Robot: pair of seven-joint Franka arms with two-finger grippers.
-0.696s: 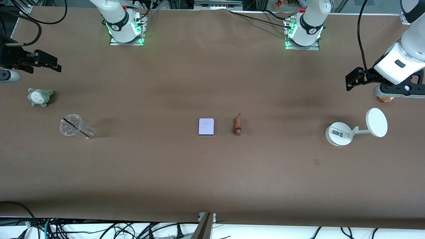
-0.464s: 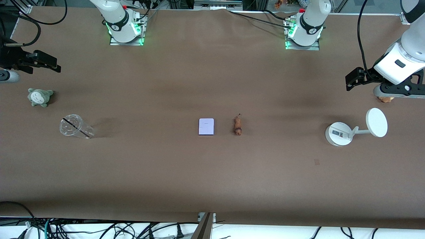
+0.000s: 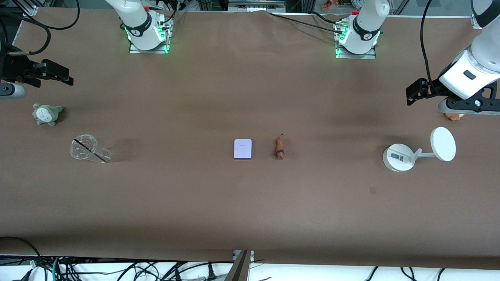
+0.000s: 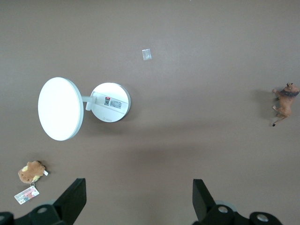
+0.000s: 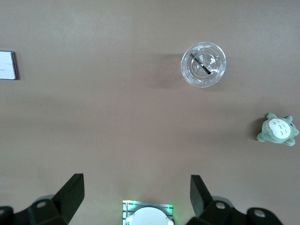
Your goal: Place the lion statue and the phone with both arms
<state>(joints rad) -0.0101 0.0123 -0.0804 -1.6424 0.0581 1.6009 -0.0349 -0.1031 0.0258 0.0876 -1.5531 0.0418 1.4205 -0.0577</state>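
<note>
The phone [image 3: 242,149], a flat lavender-white rectangle, lies at the table's middle. The lion statue [image 3: 279,147], small and orange-brown, lies beside it toward the left arm's end. My left gripper [image 3: 415,92] is open and empty, up in the air over the left arm's end of the table. Its wrist view [image 4: 139,201] shows the lion statue [image 4: 284,103] at the frame's edge. My right gripper [image 3: 54,74] is open and empty, up over the right arm's end. Its wrist view [image 5: 136,199] shows the phone [image 5: 8,65] partly cut off at the edge.
A white round-based stand with a disc [image 3: 418,152] and a tan plush with a tag [image 3: 453,116] lie at the left arm's end. A clear plastic cup [image 3: 89,149] and a grey-green plush [image 3: 47,114] lie at the right arm's end.
Both grippers have shifted only very slightly. The phone and the lion statue have not moved.
</note>
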